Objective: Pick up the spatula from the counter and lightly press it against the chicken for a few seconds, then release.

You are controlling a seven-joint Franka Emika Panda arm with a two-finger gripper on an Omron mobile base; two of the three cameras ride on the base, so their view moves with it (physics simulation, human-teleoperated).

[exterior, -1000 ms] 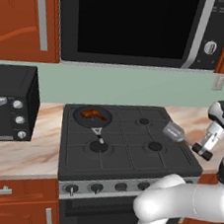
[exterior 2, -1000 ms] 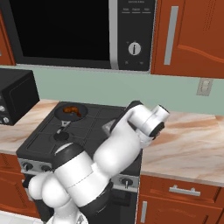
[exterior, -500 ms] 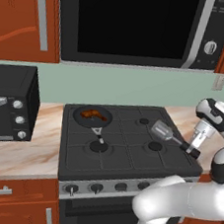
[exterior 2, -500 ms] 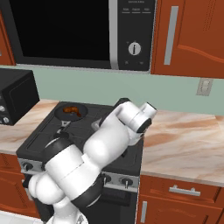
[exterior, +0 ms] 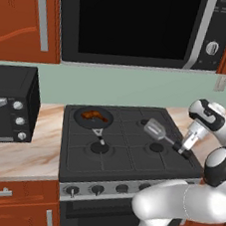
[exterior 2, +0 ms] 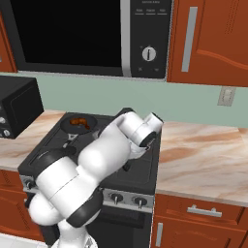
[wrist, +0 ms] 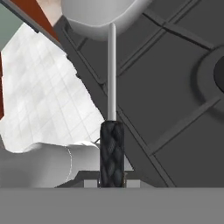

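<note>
Clearly the gripper [exterior: 184,148] is clamped on the spatula [exterior: 155,129] by its dark handle, with the blade held above the right side of the stove [exterior: 129,159]. Carry it level toward the back-left corner, where the chicken [exterior: 95,115] lies in the pan [exterior: 79,117]. Lower slowly so the blade rests flat and light.
</note>
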